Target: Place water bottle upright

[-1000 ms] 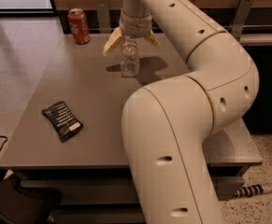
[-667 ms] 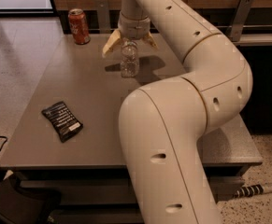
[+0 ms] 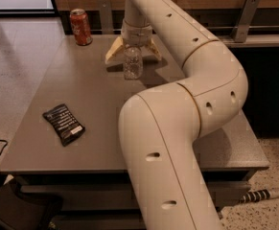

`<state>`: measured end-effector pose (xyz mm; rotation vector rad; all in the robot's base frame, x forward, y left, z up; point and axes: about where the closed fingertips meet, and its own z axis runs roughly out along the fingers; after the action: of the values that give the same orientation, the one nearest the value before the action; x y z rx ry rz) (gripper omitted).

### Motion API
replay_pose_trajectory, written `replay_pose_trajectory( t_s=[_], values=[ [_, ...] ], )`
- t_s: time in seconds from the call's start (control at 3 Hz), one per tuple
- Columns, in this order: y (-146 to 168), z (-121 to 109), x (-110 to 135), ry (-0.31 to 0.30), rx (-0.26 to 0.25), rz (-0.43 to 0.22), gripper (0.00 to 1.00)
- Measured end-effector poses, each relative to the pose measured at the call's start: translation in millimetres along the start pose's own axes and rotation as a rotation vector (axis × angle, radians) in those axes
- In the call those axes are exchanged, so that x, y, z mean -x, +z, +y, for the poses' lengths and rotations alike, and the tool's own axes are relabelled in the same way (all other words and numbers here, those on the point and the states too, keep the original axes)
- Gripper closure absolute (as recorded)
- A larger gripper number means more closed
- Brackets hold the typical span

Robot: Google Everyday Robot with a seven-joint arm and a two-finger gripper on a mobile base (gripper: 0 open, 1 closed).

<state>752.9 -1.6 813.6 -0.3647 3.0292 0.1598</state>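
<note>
The water bottle (image 3: 133, 63) is small, clear and ribbed, and it stands upright on the grey table (image 3: 96, 104) toward the far middle. My gripper (image 3: 133, 52) hangs straight down over the bottle. Its two cream fingers (image 3: 114, 49) are spread wide to the left and right of the bottle's upper part and do not press on it. The wrist hides the bottle's cap.
A red-orange soda can (image 3: 81, 27) stands at the table's far left corner. A black snack packet (image 3: 63, 124) lies flat at the near left. My arm's big links (image 3: 177, 128) cover the table's right half. A wooden wall runs behind the table.
The arm's near links have shifted slightly in the view. The gripper stays open over the bottle, and the bottle stays upright in the same spot.
</note>
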Motion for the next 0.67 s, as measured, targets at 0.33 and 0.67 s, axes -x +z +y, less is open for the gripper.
replay_pose_trajectory(
  t_s=[0.33, 0.67],
  values=[
    [3.4, 2.4, 8.1, -0.001, 0.006, -0.026, 0.19],
    [7.5, 4.5, 14.6, -0.002, 0.011, -0.045, 0.49]
  ],
)
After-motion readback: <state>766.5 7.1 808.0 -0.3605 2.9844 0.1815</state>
